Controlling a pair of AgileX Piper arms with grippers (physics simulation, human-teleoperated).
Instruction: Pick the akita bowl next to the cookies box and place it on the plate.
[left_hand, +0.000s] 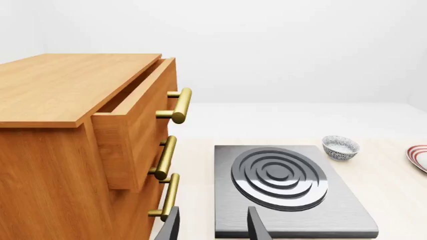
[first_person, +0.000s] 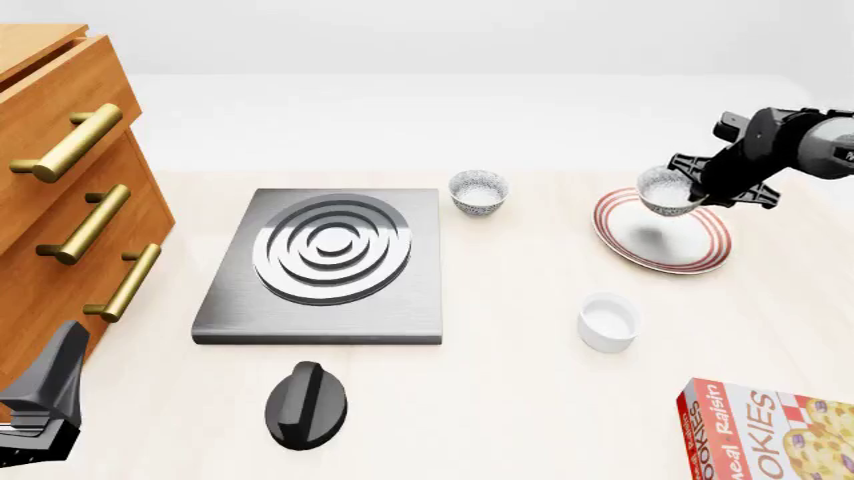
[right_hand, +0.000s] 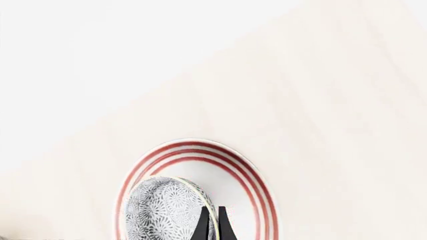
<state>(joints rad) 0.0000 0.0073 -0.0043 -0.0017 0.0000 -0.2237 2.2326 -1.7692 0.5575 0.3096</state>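
Observation:
The akita bowl (first_person: 667, 190), speckled grey-black outside, hangs just above the plate (first_person: 701, 252), with its shadow on the plate's middle. My right gripper (first_person: 694, 186) is shut on its rim. In the right wrist view the bowl (right_hand: 165, 210) hangs tilted over the red-ringed plate (right_hand: 195, 149), and the dark fingertips (right_hand: 204, 224) pinch its edge. The cookies box (first_person: 767, 432) lies at the near right corner. My left gripper (first_person: 48, 392) stands open and empty at the near left, its two fingers (left_hand: 171, 225) apart before the stove.
A second speckled bowl (first_person: 479, 190) sits to the right of the stove plate (first_person: 327, 265), by its back corner. A white ramekin (first_person: 607, 322) stands in front of the plate. A black knob (first_person: 306, 404) lies near the front. A wooden cabinet (first_person: 60, 150) with brass handles and its top drawer (left_hand: 133, 125) ajar fills the left.

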